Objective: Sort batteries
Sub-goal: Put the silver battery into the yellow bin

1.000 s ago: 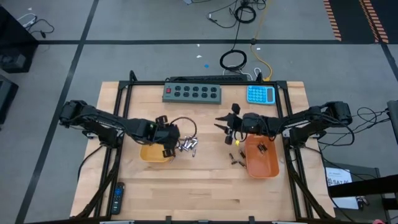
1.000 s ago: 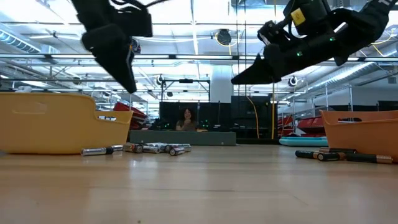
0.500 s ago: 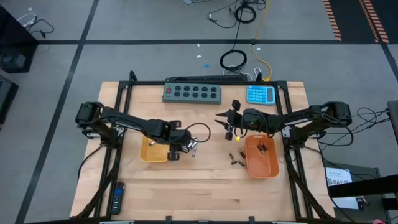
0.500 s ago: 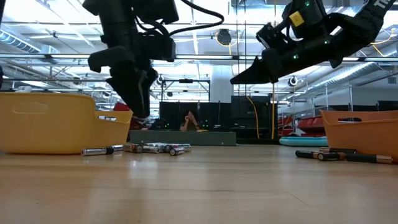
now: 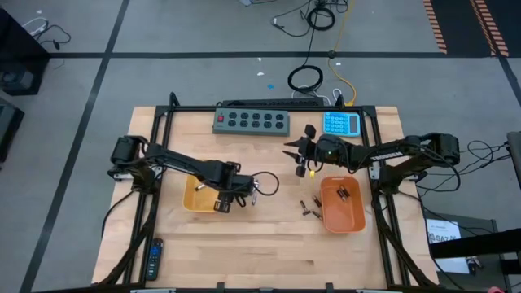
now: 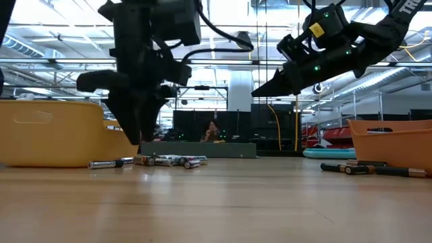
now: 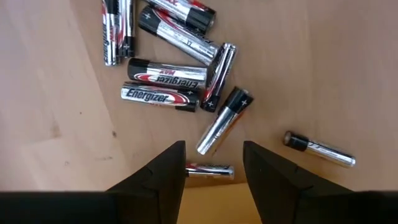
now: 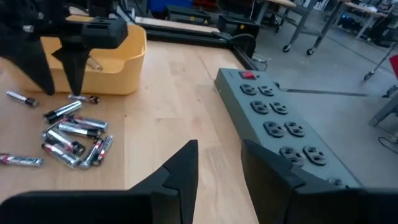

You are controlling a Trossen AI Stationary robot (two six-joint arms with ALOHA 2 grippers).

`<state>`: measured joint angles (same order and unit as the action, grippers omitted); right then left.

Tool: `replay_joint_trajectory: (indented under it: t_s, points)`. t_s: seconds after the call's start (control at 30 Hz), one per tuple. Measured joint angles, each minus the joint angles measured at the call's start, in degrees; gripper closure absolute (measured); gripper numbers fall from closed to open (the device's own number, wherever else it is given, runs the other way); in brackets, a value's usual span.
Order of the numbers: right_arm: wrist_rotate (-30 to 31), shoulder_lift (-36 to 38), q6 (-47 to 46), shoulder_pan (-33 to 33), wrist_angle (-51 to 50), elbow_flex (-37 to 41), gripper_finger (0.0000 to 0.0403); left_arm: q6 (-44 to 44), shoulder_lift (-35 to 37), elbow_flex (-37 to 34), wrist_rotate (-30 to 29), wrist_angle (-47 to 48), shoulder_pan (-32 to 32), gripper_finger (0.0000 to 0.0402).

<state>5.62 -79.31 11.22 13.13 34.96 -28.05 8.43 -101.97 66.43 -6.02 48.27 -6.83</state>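
Left gripper (image 7: 213,163), fingers parted and empty, hangs over a silver battery (image 7: 209,169) beside the yellow tray (image 5: 198,198); advise straddling that battery alone, clear of the pile (image 7: 168,50).

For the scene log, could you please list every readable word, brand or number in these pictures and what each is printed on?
"Energizer": on a silver battery in the left wrist view.
"Energizer", upside down: on the battery above it.
"TR", cut off: on the right arm in the low view.
Print on the other batteries, the blue calculator and the remote control is too small to read.
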Motion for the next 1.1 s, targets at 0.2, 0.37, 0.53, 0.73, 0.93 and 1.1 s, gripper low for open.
replay_joint_trajectory:
  t_s: [0.2,0.37,0.53,0.73,0.93,1.1]
  points:
    - [0.0,0.0,-0.1,0.0,-1.0,0.0,0.0289,2.9,-2.5,0.0,0.4,-0.7,-0.1,0.0231]
    - [0.0,0.0,-0.5,0.0,-1.0,0.0,0.0289,4.0,-3.8,0.1,1.6,-1.0,-0.1,0.0231]
    - [0.0,0.0,-0.8,0.0,-1.0,0.0,0.0289,4.1,-3.8,0.4,1.6,-1.1,0.2,0.0231]
    - [0.0,0.0,-0.9,0.0,-1.0,0.0,0.0289,4.1,-3.8,1.7,4.0,0.6,1.1,0.0231]
    - [0.0,0.0,-0.9,0.0,-1.0,0.0,0.0289,4.9,-3.8,2.2,5.3,0.6,3.2,0.0231]
    - [0.0,0.0,-0.9,0.0,-1.6,0.0,0.0289,6.8,-3.8,2.6,5.1,1.3,5.6,0.0231]
